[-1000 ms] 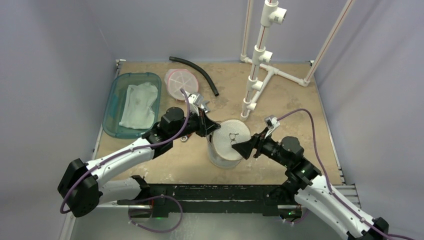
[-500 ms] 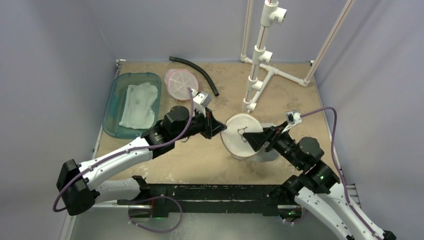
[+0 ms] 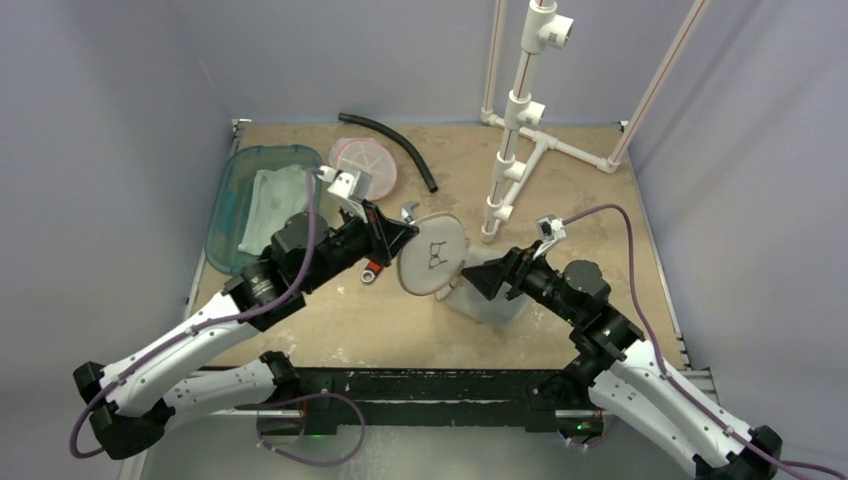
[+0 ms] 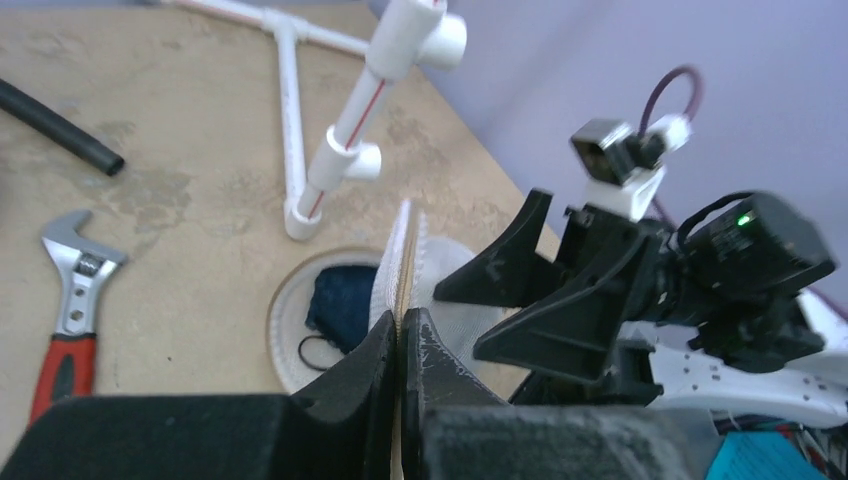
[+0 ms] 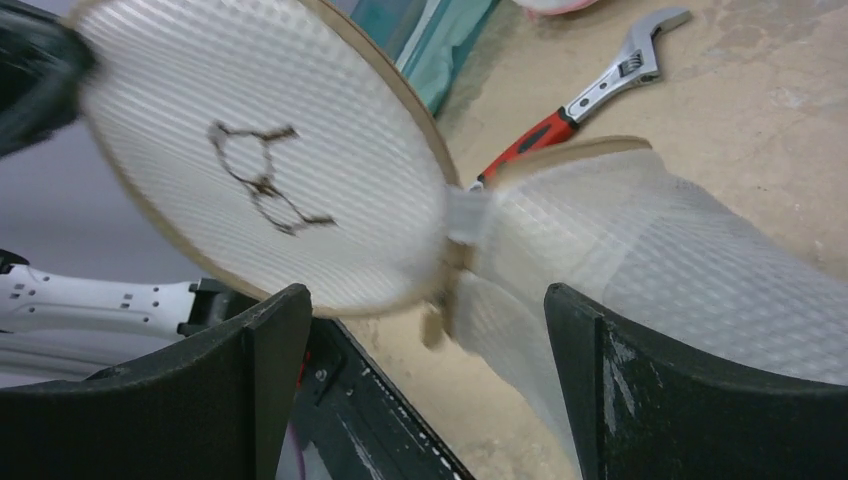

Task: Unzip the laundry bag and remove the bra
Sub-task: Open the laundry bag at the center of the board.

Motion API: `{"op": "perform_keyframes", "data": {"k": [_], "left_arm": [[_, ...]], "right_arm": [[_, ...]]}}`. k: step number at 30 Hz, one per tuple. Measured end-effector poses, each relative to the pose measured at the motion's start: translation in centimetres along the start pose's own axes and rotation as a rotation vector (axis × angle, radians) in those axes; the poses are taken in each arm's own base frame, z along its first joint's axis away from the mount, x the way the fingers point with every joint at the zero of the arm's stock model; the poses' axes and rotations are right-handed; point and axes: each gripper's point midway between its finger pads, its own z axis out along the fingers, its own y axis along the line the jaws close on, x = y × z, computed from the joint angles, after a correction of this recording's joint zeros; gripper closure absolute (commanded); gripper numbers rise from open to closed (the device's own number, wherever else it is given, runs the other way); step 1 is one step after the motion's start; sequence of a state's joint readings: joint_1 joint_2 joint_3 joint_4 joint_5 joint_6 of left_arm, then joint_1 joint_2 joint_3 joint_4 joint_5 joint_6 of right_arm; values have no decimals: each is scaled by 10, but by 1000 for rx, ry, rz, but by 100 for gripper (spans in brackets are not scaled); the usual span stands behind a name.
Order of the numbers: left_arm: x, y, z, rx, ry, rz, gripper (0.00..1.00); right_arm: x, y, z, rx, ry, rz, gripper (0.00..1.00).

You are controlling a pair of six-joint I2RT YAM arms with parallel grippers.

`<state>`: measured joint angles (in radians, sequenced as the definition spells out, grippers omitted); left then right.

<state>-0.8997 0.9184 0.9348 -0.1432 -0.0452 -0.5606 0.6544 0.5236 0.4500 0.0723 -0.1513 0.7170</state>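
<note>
The white mesh laundry bag (image 3: 492,300) lies on its side at mid-table, its round lid (image 3: 432,254) swung open to the left. My left gripper (image 3: 403,237) is shut on the lid's zipper rim (image 4: 402,262), holding the lid up on edge. In the left wrist view, the dark blue bra (image 4: 340,297) shows inside the bag's round opening. My right gripper (image 3: 478,279) is open just right of the lid, by the bag's mouth. In the right wrist view the lid (image 5: 260,150) and the bag's body (image 5: 660,250) lie between its spread fingers (image 5: 250,385).
A teal tray (image 3: 228,190) with a white cloth stands at the left, with a pink round container (image 3: 363,163) and a black hose (image 3: 390,143) behind. A PVC pipe frame (image 3: 515,130) stands at the back right. A red-handled wrench (image 3: 374,271) lies under the left arm.
My left gripper has pulled the lid leftward and swung it open. The bag's body has shifted right and tipped onto its side. The right gripper has stayed nearly in place, rising slightly.
</note>
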Motion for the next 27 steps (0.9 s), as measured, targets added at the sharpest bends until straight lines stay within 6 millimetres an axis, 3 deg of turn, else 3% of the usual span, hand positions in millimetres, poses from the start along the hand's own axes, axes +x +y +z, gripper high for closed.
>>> {"op": "perform_keyframes", "data": {"k": [8,12,16,19,24,27], "left_arm": [[-97,-24,-44,-65,-150,61,100],[-107,-22,-47,-99,-148,88,100],[-89,-11,-34,-143,-83,99,100],[-59,3,-16,-167,-14,103,100],[23,32,-2,-186,150,79,100],[58,30,-3,-154,214,78,100]], "right_arm": [[-14,12,10,-37,-26,-4,10],[-28,20,6,-47,-73,-21,10],[-36,19,-3,-31,-114,-35,10],[-39,19,-9,-25,-136,-40,11],[-27,6,-9,1,-124,-38,11],[-13,-7,-6,28,-91,-29,11]]}}
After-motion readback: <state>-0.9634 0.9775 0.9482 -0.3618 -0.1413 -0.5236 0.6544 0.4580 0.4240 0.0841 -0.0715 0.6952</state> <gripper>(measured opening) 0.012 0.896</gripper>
